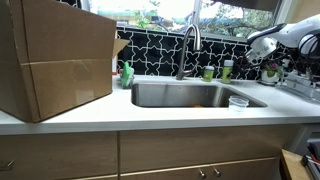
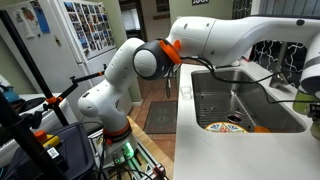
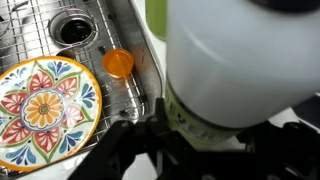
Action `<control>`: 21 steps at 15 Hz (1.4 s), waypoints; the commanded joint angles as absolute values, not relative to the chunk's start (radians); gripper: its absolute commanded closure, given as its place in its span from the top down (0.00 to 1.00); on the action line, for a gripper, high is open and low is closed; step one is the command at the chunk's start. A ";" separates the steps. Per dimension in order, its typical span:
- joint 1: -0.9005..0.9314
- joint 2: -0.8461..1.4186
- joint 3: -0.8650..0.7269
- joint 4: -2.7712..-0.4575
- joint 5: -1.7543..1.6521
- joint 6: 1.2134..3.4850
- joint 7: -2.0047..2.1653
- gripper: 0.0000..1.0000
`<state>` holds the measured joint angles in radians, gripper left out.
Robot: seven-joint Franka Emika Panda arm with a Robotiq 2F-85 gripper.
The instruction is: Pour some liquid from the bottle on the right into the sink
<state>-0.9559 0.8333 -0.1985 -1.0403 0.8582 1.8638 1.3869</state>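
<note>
In the wrist view a large white bottle (image 3: 240,60) with a green label band fills most of the frame. My gripper (image 3: 200,140) is shut on it, with dark fingers on both sides of the label. Below and to the left lies the steel sink (image 3: 120,25), with the bottle over the counter at the sink's edge. In an exterior view my gripper (image 1: 268,70) is at the back of the counter, behind the right part of the sink (image 1: 190,95). The bottle is plain to see there.
In the sink lie a colourful patterned plate (image 3: 45,105), a small orange cup (image 3: 118,63) and the drain (image 3: 75,28). A faucet (image 1: 186,48), green bottles (image 1: 127,75) (image 1: 208,72) and a large cardboard box (image 1: 55,60) stand around the sink.
</note>
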 commanded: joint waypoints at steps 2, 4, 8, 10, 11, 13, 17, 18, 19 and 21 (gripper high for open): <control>-0.982 0.870 -0.185 -0.986 0.861 1.872 1.456 0.88; -0.985 0.876 -0.185 -0.977 0.859 1.877 1.474 0.99; -0.984 0.870 -0.199 -0.970 0.816 1.842 1.509 1.00; -0.979 0.855 -0.226 -0.967 0.732 1.753 1.544 1.00; -0.976 0.854 -0.236 -0.959 0.688 1.724 1.557 1.00; -0.976 0.851 -0.252 -0.934 0.582 1.636 1.574 1.00; -0.984 0.839 -0.244 -0.842 0.404 1.465 1.506 1.00; -0.981 0.828 -0.238 -0.815 0.373 1.455 1.453 1.00; -0.965 0.807 -0.258 -0.811 0.375 1.443 1.404 1.00; -0.956 0.768 -0.253 -0.783 0.351 1.419 1.325 1.00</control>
